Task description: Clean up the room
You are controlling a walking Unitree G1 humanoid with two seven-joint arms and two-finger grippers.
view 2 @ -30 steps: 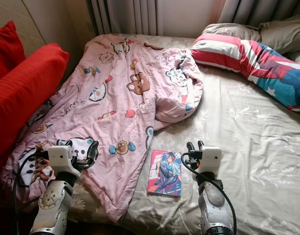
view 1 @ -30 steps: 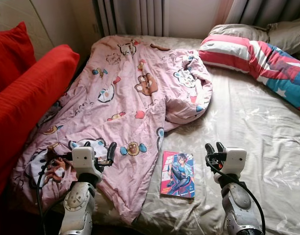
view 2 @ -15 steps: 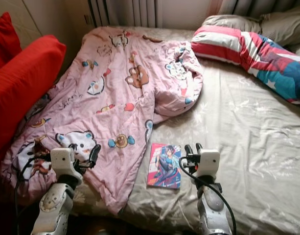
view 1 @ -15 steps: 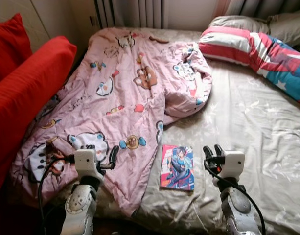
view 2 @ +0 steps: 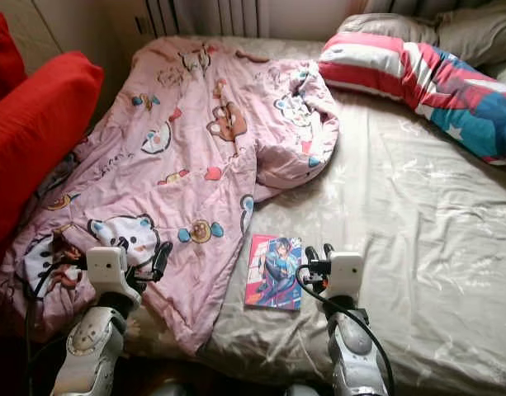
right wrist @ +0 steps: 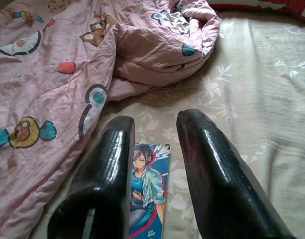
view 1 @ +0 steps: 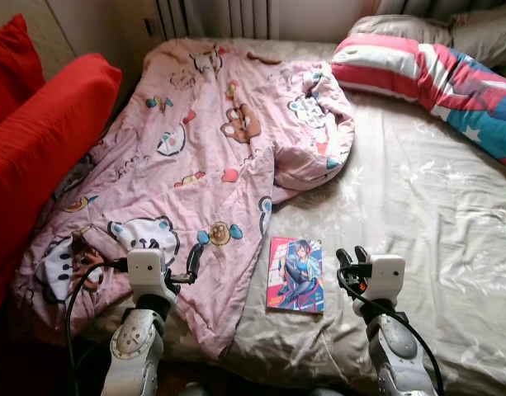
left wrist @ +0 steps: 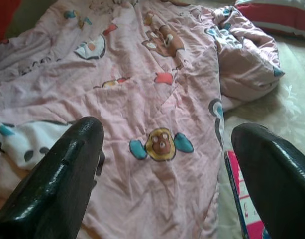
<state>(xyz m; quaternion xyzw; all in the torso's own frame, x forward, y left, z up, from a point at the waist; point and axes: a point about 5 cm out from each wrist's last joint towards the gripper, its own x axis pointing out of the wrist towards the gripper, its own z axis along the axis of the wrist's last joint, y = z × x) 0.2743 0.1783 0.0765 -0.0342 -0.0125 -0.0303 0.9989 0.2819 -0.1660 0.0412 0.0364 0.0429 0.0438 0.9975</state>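
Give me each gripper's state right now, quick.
Left gripper: open, holding nothing, above the pink blanket.
Right gripper: open, holding nothing, by the book.

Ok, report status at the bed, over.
Left gripper open over pink blanket. Right gripper open, empty, beside book. Book flat on bed sheet, blanket edge alongside it.

The blanket [view 1: 211, 157] is pink with cartoon bears and cats on it. The book [view 1: 295, 274] has a pink cover with a drawn girl in blue. The sheet [view 1: 418, 206] is tan with pale flowers. The far pillow [view 1: 434, 78] has red, white and blue stripes. The left cushions [view 1: 46, 140] are plain red
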